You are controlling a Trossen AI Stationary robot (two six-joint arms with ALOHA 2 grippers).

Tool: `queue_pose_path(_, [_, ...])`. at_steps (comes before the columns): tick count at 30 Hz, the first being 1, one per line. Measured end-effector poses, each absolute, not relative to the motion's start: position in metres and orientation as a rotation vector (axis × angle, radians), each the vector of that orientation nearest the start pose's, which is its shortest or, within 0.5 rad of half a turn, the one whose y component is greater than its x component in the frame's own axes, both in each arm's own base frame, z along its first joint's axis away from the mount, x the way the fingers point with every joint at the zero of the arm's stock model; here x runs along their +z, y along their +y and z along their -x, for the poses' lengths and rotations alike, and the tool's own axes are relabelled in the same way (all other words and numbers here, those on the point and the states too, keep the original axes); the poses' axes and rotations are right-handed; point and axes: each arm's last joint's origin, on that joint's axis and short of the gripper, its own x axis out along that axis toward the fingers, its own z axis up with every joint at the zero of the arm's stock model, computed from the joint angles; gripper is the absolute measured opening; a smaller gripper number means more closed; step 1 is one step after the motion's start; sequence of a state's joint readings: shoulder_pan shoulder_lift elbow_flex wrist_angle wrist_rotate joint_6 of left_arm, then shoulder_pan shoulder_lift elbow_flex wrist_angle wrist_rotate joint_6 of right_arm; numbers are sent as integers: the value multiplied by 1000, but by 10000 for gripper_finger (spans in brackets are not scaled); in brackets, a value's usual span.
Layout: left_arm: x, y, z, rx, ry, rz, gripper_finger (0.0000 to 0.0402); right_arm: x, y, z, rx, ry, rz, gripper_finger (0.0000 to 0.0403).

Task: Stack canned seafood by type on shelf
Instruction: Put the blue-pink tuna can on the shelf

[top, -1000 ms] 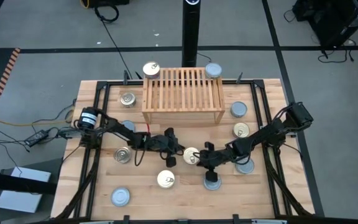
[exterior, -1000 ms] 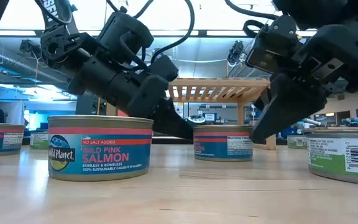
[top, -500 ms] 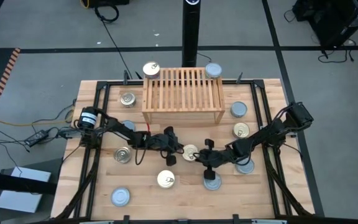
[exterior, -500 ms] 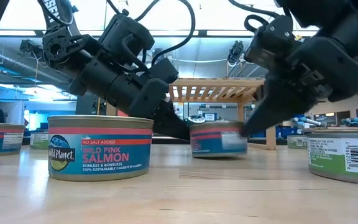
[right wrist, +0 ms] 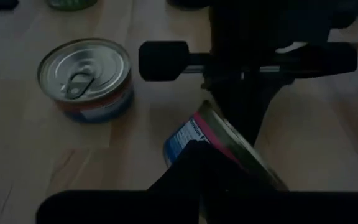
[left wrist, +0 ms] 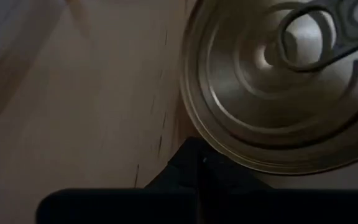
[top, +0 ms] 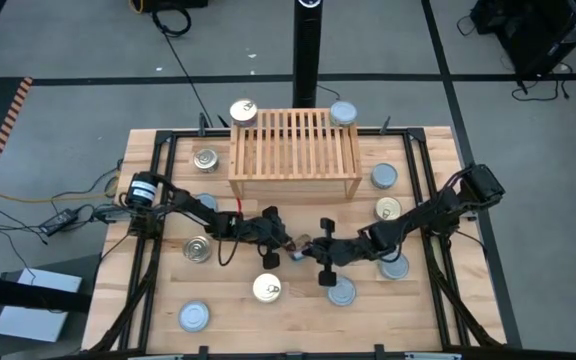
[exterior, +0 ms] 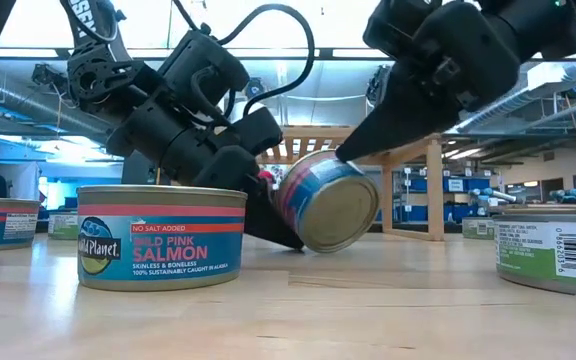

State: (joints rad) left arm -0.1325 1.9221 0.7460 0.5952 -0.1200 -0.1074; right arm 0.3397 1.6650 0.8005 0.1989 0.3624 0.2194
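Observation:
A pull-tab tin (top: 304,243) stands tipped up on its edge between my two grippers, in the middle of the table and in front of the shelf (top: 294,152). In the low view the tin (exterior: 328,200) shows its blue and red label and its gold underside. My left gripper (top: 286,240) is shut and low on the tin's lid side. My right gripper (top: 317,249) is shut and above the tin's raised edge. Two tins (top: 243,111) (top: 344,112) sit at the shelf's far corners. My left gripper meets the tin's lid rim (left wrist: 216,146) with its shut fingertips (exterior: 280,228), slanting down from the table's left. The tipped tin leans toward them, and its lower edge (exterior: 313,245) is on the table. My right gripper touches the raised rim (exterior: 346,158) of the tin's underside with its shut fingertips (exterior: 360,145), slanting down from the table's right. The tin is tilted steeply, its lid turned toward the left gripper.
Several more tins lie scattered on the table: a salmon tin (exterior: 161,236) near the camera, tins (top: 266,289) (top: 341,291) close to the grippers, and others (top: 197,248) (top: 389,209) (top: 384,177) to either side. A black frame runs along the table's edges.
My right gripper has moved toward the table's left edge and risen, pushing the tin. The tin first slid left toward the left gripper's fingers, then tipped from flat up onto its left edge, with its right side lifted off the table.

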Motion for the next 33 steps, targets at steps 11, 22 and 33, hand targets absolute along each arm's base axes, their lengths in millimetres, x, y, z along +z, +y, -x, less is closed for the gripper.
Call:
queue_pose_path(11, [94,-43,-338,15,602,-58,4,161,85,-313,-138,621,15,9])
queue_pose_path(22, [98,-41,-333,73,657,-136,5,160,81,-313,-143,636,-2,9])
queue_pose_path(33, [133,-36,-311,206,753,-172,5,160,81,-314,-135,628,-14,9])
